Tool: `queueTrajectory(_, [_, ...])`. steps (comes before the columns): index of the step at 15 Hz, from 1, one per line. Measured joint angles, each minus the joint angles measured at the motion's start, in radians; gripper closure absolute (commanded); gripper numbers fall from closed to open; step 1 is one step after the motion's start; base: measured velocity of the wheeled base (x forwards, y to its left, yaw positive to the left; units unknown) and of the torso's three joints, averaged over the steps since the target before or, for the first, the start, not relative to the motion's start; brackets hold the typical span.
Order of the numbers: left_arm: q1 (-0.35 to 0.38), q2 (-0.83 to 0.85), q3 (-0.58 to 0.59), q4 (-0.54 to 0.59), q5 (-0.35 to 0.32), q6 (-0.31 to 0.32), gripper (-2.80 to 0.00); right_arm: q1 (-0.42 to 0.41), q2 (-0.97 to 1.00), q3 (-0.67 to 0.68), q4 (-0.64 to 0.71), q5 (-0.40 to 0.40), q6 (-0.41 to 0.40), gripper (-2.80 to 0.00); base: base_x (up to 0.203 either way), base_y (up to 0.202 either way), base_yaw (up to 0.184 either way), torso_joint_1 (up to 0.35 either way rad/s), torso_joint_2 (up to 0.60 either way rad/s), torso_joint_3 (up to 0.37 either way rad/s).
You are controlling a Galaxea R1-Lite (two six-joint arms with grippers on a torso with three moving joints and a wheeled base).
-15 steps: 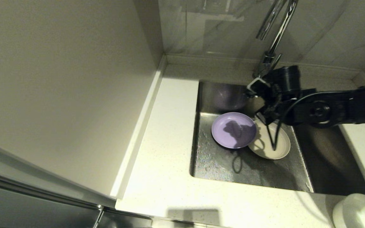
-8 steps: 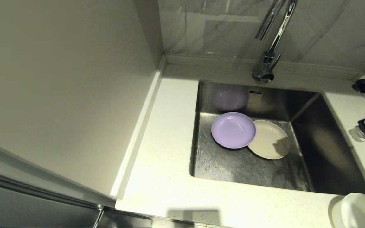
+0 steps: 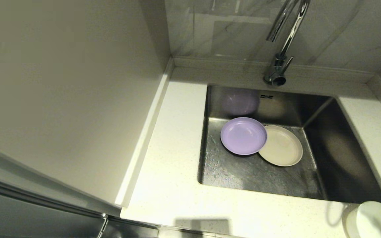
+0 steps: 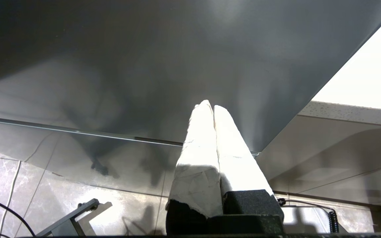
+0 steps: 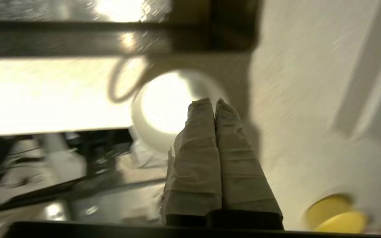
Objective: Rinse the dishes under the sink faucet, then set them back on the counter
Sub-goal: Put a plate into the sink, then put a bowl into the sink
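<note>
A lilac-purple plate (image 3: 243, 135) lies in the steel sink (image 3: 230, 172), its rim overlapping a cream-beige plate (image 3: 282, 145) beside it. The chrome faucet (image 3: 280, 43) rises behind the basin; no water shows. A white bowl (image 3: 374, 220) stands on the counter (image 3: 167, 185) at the sink's near right corner. Neither arm shows in the head view. My right gripper (image 5: 215, 101) is shut and empty, hovering near the white bowl (image 5: 164, 105). My left gripper (image 4: 209, 105) is shut and empty, parked below the counter beside a grey panel.
A raised back edge (image 3: 230, 62) and tiled wall close off the counter behind the sink. A tall pale panel (image 3: 61, 92) stands along the left. A yellow round object (image 5: 337, 215) sits on the counter near my right gripper.
My right arm has pulled back from the faucet, swung off to the right and left the head view. Its gripper has gone from open to shut. The plates have not moved.
</note>
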Motion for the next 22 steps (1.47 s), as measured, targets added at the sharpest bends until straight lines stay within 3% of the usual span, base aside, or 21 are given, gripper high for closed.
queueTrajectory(2, [0.000,0.000,0.000,0.000,0.000,0.000,0.00,0.014,-0.025,-0.004,0.069,0.045,0.056,0.00,0.000,0.000,0.000,0.000,0.00,0.000])
queueTrajectory(5, [0.000,0.000,0.000,0.000,0.000,0.000,0.00,0.061,-0.072,0.038,0.215,0.061,0.061,0.00,0.000,0.000,0.000,0.000,0.00,0.000])
queueTrajectory(7, [0.000,0.000,0.000,0.000,0.000,0.000,0.00,0.071,-0.097,0.068,0.230,0.069,0.066,0.00,0.000,0.000,0.000,0.000,0.00,0.000])
queueTrajectory(8, [0.000,0.000,0.000,0.000,0.000,0.000,0.00,0.075,-0.108,0.083,0.230,0.070,0.067,-2.80,0.000,0.000,0.000,0.000,0.00,0.000])
queueTrajectory(14, [0.000,0.000,0.000,-0.001,0.000,0.000,0.00,0.152,-0.139,0.215,0.199,0.095,0.070,-2.80,0.000,0.000,0.000,0.000,0.00,0.000])
queueTrajectory(22, [0.000,0.000,0.000,0.000,0.000,0.000,0.00,0.264,-0.043,0.434,-0.192,0.045,0.143,-2.80,0.000,0.000,0.000,0.000,0.00,0.000])
